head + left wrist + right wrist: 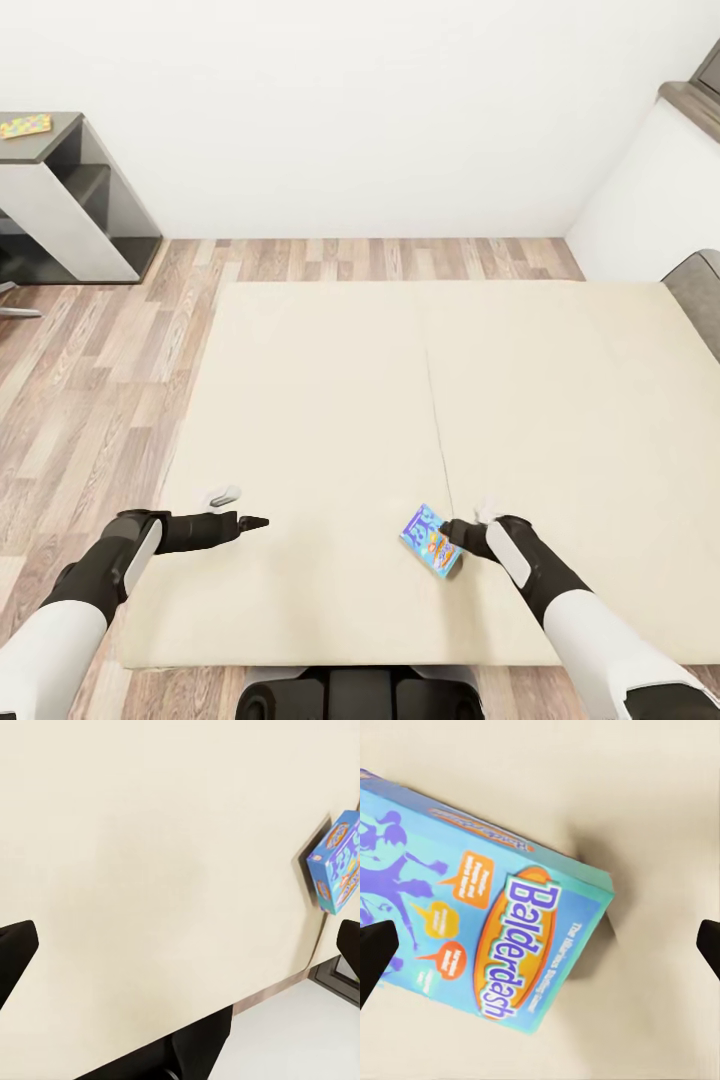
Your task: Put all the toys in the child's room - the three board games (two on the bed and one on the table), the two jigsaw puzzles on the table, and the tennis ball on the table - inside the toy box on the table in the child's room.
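The blue Balderdash board game [432, 541] is lying near the bed's [330, 400] near edge, not yet collected. The right gripper [458, 533], jaws spread wide, is reaching it; the left gripper [252, 522] is hovering empty, jaws apart. A jigsaw puzzle [24, 126] is waiting on the far-left bench [60, 135].

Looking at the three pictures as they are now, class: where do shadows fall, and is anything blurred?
Head view: even, soft light, a faint shadow under the left gripper on the bed. Left wrist view: the blue board game casts a dark shadow beside it. Right wrist view: a soft shadow at the box's corner; the lid print is sharp, the gripper fingertips at the picture's edges are sharp too.
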You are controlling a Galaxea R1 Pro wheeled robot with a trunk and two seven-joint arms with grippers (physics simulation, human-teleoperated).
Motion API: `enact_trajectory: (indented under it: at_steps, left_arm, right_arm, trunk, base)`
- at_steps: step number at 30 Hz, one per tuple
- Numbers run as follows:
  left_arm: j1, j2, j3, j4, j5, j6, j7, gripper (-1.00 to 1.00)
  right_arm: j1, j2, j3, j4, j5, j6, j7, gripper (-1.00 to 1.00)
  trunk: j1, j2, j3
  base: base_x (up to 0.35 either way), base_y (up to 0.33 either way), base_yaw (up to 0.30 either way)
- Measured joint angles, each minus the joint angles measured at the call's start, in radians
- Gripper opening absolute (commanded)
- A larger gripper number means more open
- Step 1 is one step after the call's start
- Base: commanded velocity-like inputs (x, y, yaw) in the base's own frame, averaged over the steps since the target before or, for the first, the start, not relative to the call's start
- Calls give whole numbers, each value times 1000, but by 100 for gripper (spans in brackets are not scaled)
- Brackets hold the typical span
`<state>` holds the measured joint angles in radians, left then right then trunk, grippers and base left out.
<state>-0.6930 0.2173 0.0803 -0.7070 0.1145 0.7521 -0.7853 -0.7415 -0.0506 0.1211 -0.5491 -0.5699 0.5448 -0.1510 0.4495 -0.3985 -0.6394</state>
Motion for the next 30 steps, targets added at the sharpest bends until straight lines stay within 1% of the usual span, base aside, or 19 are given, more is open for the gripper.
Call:
enact_trajectory:
  at_steps: [4, 7, 17, 30]
  left_arm:
    - [0, -1, -2, 0, 0, 0, 1, 100]
    - [0, -2, -5, 0, -1, 0, 1, 100]
    - [0, -3, -8, 0, -2, 0, 2, 100]
    - [0, -1, -5, 0, -2, 0, 2, 100]
  right_arm:
    - [-1, -4, -1, 0, 3, -3, 79, 100]
    - [-2, -6, 0, -1, 1, -6, 105, 100]
    - [-2, -5, 7, -2, 3, -9, 113, 100]
    - [-3, -5, 6, -2, 2, -9, 114, 100]
  trunk:
    - [0, 0, 0]
    - [0, 0, 0]
    - [0, 0, 0]
    - [0, 0, 0]
  base:
    - [0, 0, 0]
    - [0, 0, 0]
    - [0, 0, 0]
    - [0, 0, 0]
